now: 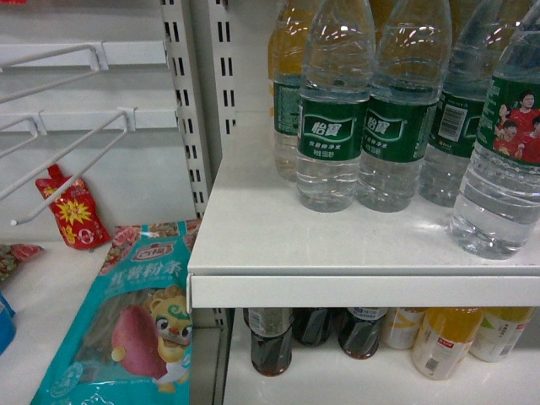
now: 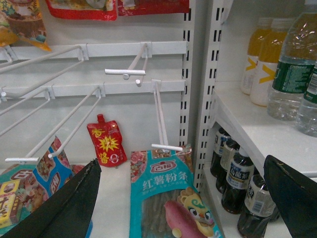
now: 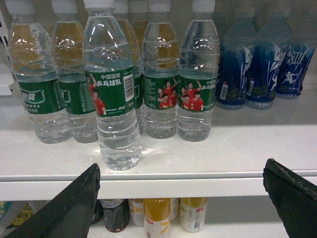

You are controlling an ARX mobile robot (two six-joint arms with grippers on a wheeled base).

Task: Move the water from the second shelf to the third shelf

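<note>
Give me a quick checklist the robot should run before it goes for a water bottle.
1. Front water bottle upright, nearest the shelf edge: ok.
2. Right gripper open, wide enough for the bottle: ok.
3. Gripper lined up: not ok, bottle sits left of centre.
4. Room around the bottle: cannot tell, other bottles stand close behind.
5. Left gripper open, out of the way: ok.
6. Free spot on the third shelf: cannot tell.

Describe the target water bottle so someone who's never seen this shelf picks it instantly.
Start at the white shelf holding the green-labelled water bottles, with blue-labelled bottles at its right end. The water bottle to take stands alone nearest the front edge, ahead of the row. Its label faces out with a barcode beside white Chinese text and a red-shirted player.
</note>
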